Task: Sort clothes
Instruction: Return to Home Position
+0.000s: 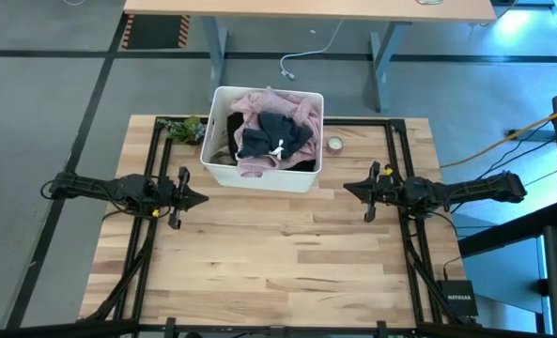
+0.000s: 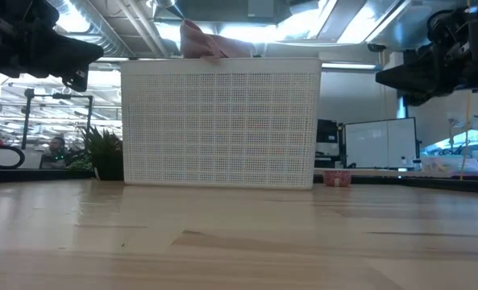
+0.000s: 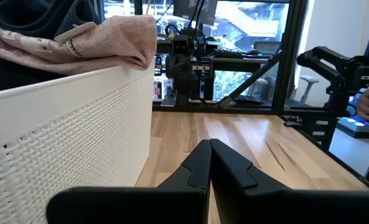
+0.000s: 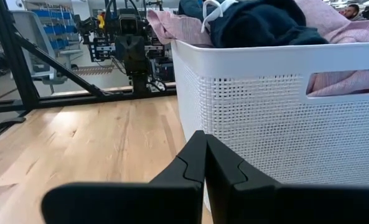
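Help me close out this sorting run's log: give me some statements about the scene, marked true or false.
1. The dark blue-grey garment lies on top of the pink garment in the white bin. True.
2. The left pincer and the right pincer are both shut and empty. True.
3. The left pincer reaches into the bin. False: it hangs over the table, outside the bin.
4. Some clothes lie on the table in front of the bin. False: none show there.
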Motion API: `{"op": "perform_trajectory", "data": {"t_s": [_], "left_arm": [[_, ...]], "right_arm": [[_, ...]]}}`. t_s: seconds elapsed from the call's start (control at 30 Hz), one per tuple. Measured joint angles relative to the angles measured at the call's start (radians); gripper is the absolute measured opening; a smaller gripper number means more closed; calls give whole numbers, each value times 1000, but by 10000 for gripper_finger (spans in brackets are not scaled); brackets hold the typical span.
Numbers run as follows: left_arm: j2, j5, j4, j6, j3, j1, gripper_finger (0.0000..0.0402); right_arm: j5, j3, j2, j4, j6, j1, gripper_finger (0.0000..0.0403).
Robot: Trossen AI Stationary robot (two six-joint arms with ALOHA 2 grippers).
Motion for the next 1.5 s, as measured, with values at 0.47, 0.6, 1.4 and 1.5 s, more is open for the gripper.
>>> {"op": "perform_trajectory", "data": {"t_s": [0.47, 0.6, 1.4, 1.5], "left_arm": [[0, 0, 0, 0, 0, 0, 1], [0, 0, 0, 0, 0, 0, 1], [6, 0, 0, 0, 0, 0, 1], [6, 0, 0, 0, 0, 0, 1]], "right_arm": [[-79, 0, -132, -8, -64, 0, 8], [-61, 0, -272, -142, -74, 0, 8], [-141, 0, -254, -190, -76, 0, 8], [-141, 0, -254, -190, -44, 0, 8]]}}
